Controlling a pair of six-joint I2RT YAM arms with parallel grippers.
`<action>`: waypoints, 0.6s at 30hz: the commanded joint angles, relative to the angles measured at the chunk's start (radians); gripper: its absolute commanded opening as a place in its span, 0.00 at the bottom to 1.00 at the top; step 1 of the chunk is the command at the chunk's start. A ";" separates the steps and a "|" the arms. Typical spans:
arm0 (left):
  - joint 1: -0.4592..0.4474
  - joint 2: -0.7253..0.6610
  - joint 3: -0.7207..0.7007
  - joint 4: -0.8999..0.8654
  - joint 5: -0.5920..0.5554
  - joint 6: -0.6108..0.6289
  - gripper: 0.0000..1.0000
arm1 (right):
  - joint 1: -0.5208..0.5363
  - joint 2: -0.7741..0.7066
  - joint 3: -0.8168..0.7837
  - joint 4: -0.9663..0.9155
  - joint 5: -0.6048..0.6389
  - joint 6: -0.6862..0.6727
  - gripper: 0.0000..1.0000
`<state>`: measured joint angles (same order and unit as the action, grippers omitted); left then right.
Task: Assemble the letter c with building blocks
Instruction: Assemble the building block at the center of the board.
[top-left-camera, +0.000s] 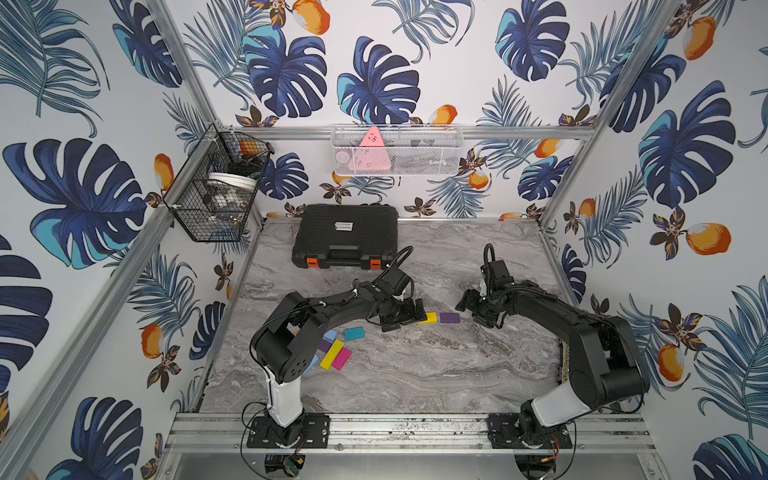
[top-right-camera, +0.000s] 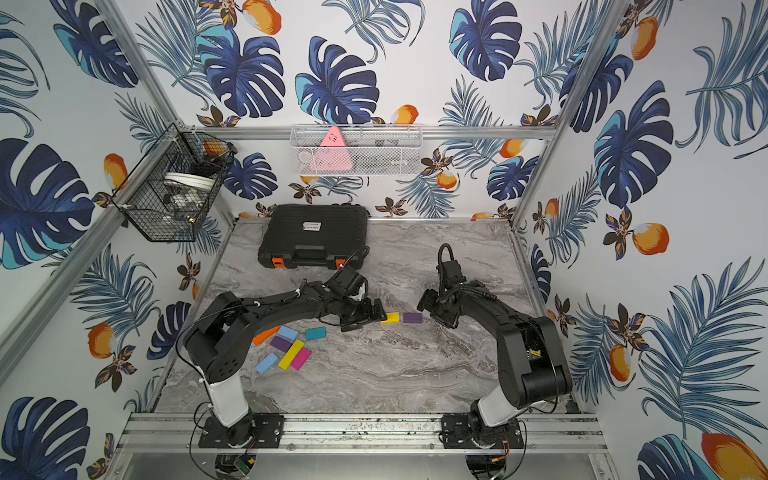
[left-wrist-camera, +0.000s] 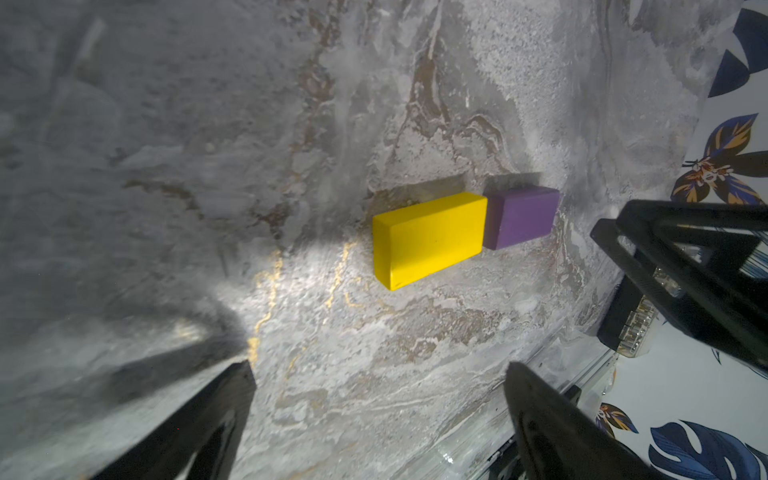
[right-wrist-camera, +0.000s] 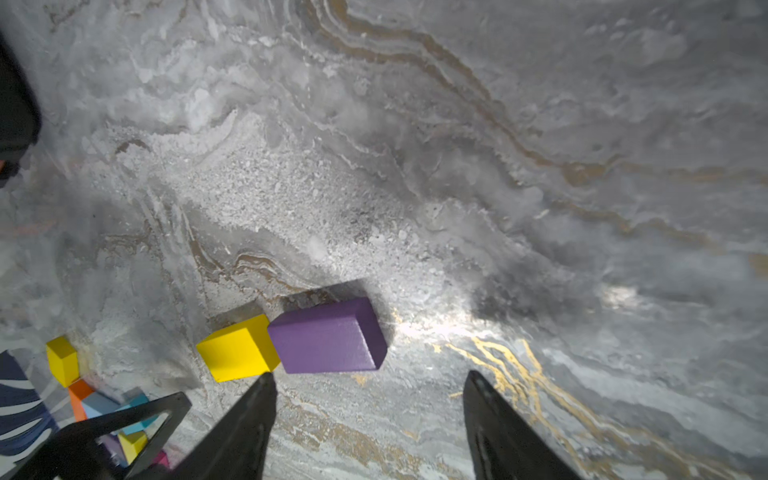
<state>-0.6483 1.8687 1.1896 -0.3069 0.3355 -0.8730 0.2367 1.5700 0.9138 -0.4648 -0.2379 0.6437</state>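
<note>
On the marble-patterned tabletop (top-left-camera: 415, 374), midway between the two arms, a short yellow block (top-left-camera: 428, 318) and a purple block (top-left-camera: 449, 318) lie flat in a row, end to end and just beside each other. Whether their ends actually touch cannot be told. The yellow one is on the left arm's side and the purple one on the right arm's side.

The left end effector (left-wrist-camera: 378, 368) hovers close to the yellow end of the row with its fingers spread wide and nothing between them. The right end effector (right-wrist-camera: 370, 374) is near the purple end. Its fingers are also apart and empty, and the purple block sits just ahead of the fingertips without contact.

Near the left arm's base the remaining building blocks lie in a loose cluster:
- a teal block (top-right-camera: 315, 333), slightly apart from the others
- a light blue block (top-right-camera: 287, 333)
- a second purple block (top-right-camera: 281, 343)
- a long yellow block (top-right-camera: 291, 354), side by side with a magenta block (top-right-camera: 300, 359)
- another light blue block (top-right-camera: 266, 363)
- an orange block (top-right-camera: 266, 335), partly hidden by the arm

A closed black case (top-left-camera: 345, 237) rests at the rear of the tabletop, well apart from the blocks.
</note>
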 joint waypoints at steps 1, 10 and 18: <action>-0.010 0.030 0.022 0.041 -0.010 -0.042 0.99 | -0.014 0.013 -0.008 0.070 -0.075 0.017 0.69; -0.018 0.090 0.080 0.052 -0.023 -0.045 0.99 | -0.020 0.065 -0.009 0.111 -0.150 0.019 0.66; -0.025 0.125 0.109 0.071 -0.005 -0.058 0.99 | -0.020 0.094 -0.014 0.121 -0.158 0.011 0.66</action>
<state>-0.6697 1.9820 1.2911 -0.2390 0.3302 -0.9173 0.2161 1.6581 0.9016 -0.3653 -0.3824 0.6540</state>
